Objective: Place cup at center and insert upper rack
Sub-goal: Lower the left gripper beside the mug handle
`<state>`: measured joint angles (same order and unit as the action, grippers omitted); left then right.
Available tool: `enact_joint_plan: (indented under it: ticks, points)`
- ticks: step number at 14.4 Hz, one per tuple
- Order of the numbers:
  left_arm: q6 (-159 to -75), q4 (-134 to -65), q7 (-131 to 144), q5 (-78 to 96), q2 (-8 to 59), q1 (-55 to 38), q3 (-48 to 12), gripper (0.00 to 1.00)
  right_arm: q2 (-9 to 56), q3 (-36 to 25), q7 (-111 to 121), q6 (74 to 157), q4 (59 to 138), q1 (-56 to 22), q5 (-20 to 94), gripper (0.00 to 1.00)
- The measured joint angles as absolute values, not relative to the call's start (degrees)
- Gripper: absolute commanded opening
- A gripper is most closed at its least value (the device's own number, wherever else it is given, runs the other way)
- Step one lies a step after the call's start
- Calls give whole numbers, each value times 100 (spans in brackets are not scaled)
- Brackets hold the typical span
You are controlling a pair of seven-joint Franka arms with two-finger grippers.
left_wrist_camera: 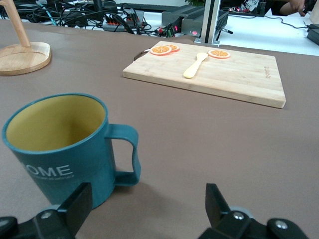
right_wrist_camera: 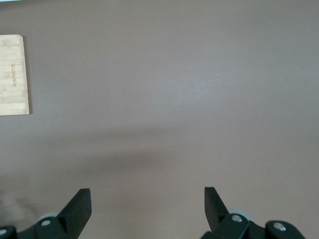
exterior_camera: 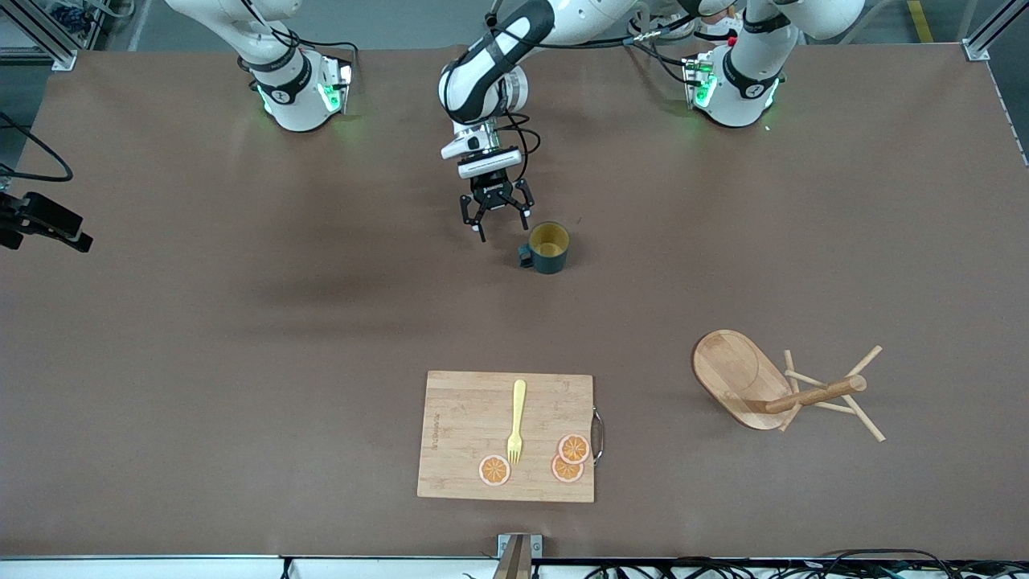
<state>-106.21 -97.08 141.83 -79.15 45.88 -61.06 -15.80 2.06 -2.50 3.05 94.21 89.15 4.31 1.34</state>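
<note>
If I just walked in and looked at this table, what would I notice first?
Probably the left gripper, hanging with its jaws open right beside the little teal cup. Next, the wooden mug tree, standing upright toward the left arm's end of the table. Then the cutting board, nearest the front camera, with a yellow fork and orange slices on it.

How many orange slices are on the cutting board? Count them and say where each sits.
3, all on the cutting board, at its edge nearest the front camera: one slice beside the fork's tines, two overlapping slices by the board's metal handle.
</note>
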Motion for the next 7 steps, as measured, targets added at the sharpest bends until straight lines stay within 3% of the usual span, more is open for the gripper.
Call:
enact_joint_plan:
  ticks: [7]
  points:
    - [-10427, -9196, 13866, -7920, 5092, -6107, -1579, 100, 206, -244, 308, 9422, 8915, 429, 135, 100]
